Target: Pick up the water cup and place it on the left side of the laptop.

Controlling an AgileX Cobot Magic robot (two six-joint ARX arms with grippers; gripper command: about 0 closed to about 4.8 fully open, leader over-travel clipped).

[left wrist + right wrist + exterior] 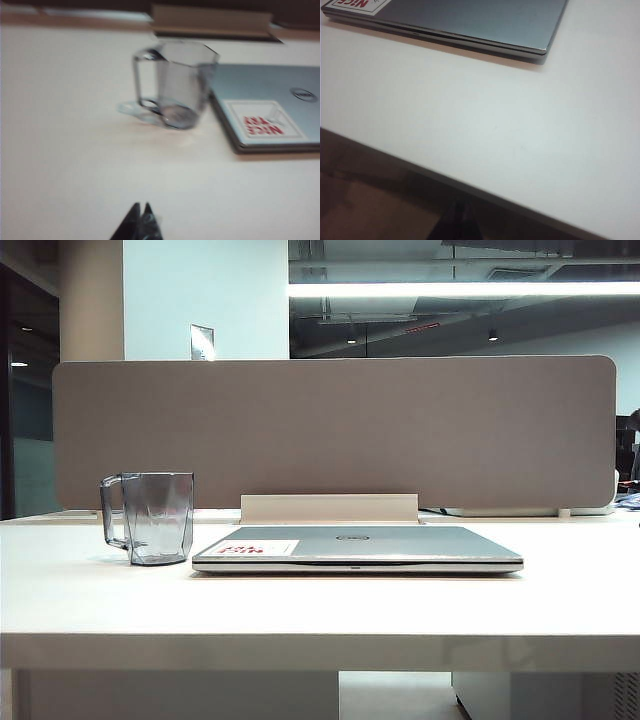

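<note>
The left gripper (141, 212) shows in its wrist view only as two dark fingertips pressed together, holding nothing, low over bare white table (75, 165). Out ahead of those tips, well apart from them, the water cup (172, 85) stands upright on the table, mouth up, its long axis vertical and its handle turned away from the laptop (280, 105). That picture is blurred, so the arm's exact tilt cannot be read, though the camera looks forward and slightly down across the tabletop.

The right gripper (456, 220) appears as a dark, closed pair of tips, empty, hanging just off the table's near edge with the brown floor beneath it. Beyond it lies the laptop's front corner.

In the exterior view neither arm shows. The water cup (150, 517) sits just beside the left end of the laptop (380, 545), a small gap between them. The laptop lies closed and flat, long axis across the table, its white sticker (258, 549) with red print at the corner nearest the cup. A grey divider panel (330, 430) stands behind both.
</note>
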